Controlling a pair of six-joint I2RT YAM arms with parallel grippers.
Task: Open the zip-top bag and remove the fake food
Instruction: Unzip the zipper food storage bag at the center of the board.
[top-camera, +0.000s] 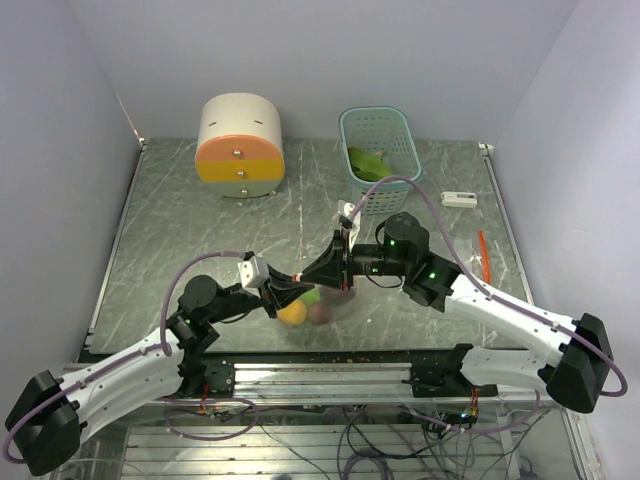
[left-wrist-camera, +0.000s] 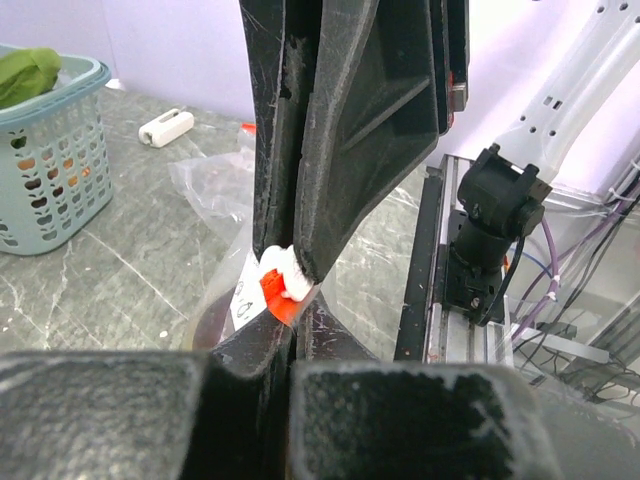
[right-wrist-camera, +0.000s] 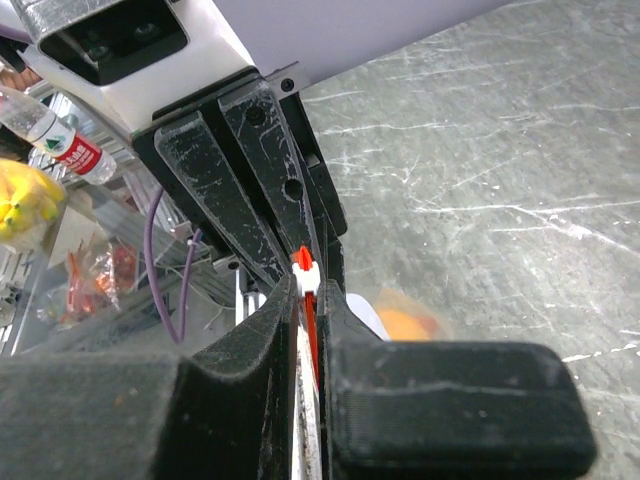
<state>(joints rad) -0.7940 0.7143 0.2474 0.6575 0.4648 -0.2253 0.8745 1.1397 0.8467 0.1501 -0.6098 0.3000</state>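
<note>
Left gripper (top-camera: 283, 290) and right gripper (top-camera: 336, 268) are both pinched on the top edge of the bag (top-camera: 342, 306), tip to tip at its red-and-white slider (left-wrist-camera: 284, 282), at the front-middle of the table (top-camera: 200, 230). 3 pieces of fake food show through the clear plastic, in the bag just below the fingers: orange fruit (top-camera: 293, 313), lime-green fruit (top-camera: 311, 296), dark red piece (top-camera: 321, 314). 1 green leafy piece (top-camera: 368, 163) lies in the teal basket (top-camera: 405, 140) at the back right, well apart from the bag.
</note>
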